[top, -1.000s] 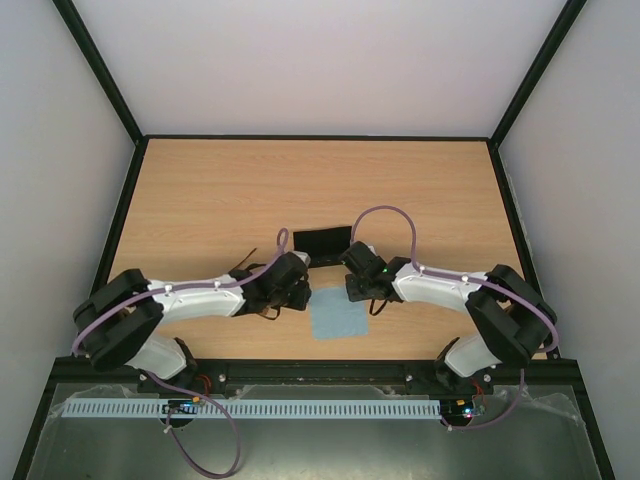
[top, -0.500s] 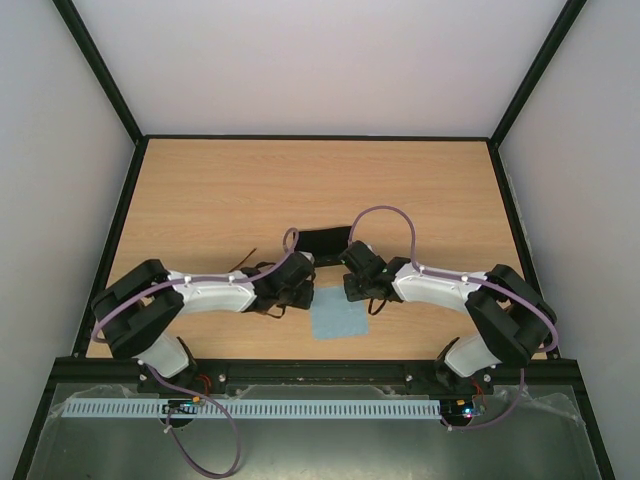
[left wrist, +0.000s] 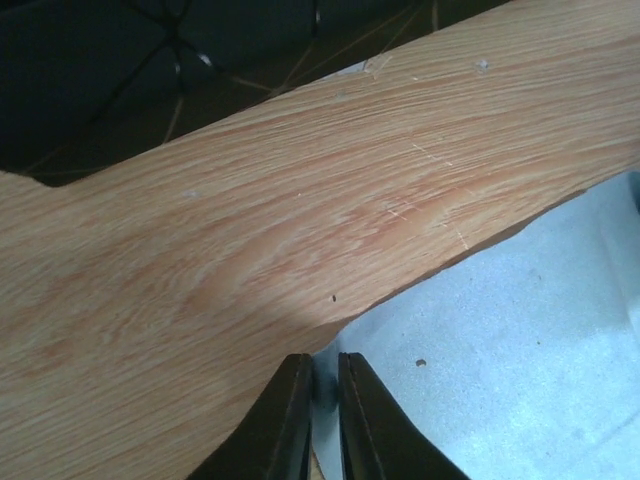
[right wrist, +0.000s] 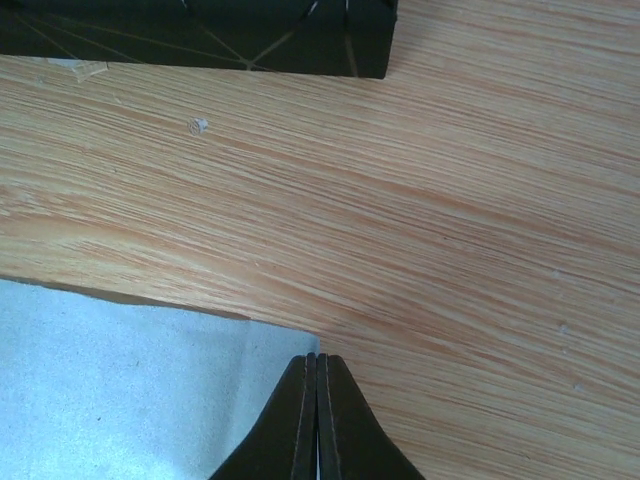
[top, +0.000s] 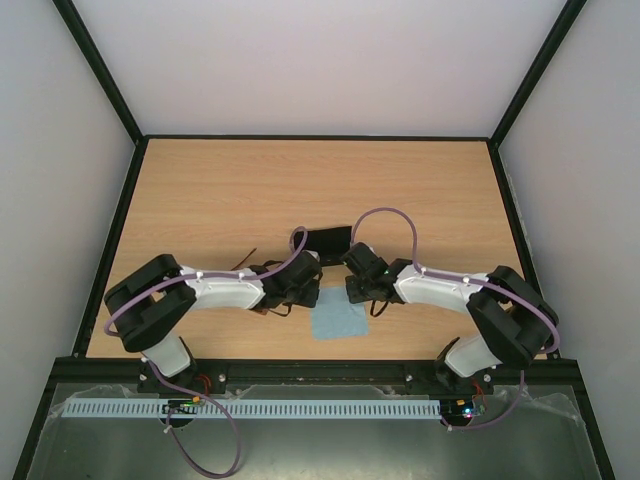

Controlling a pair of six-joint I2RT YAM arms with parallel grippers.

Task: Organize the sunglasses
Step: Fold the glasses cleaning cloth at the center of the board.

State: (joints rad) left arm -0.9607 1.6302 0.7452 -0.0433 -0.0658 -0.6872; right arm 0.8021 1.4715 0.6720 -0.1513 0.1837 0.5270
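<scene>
The brown, thin-framed sunglasses [top: 248, 258] lie left of the light blue square cloth [top: 338, 320], mostly hidden under the white left arm [top: 225, 292]. At the cloth's far edge, the left gripper [left wrist: 325, 365] is almost closed and the right gripper [right wrist: 317, 360] is fully closed. Whether they pinch the cloth, I cannot tell.

The right gripper [right wrist: 317, 420] sits at the bottom middle, its fingers pressed together. A light blue cloth [right wrist: 120, 390] fills the lower left. A black case [right wrist: 200, 35] lies along the top of the wooden table [right wrist: 480, 220].
</scene>
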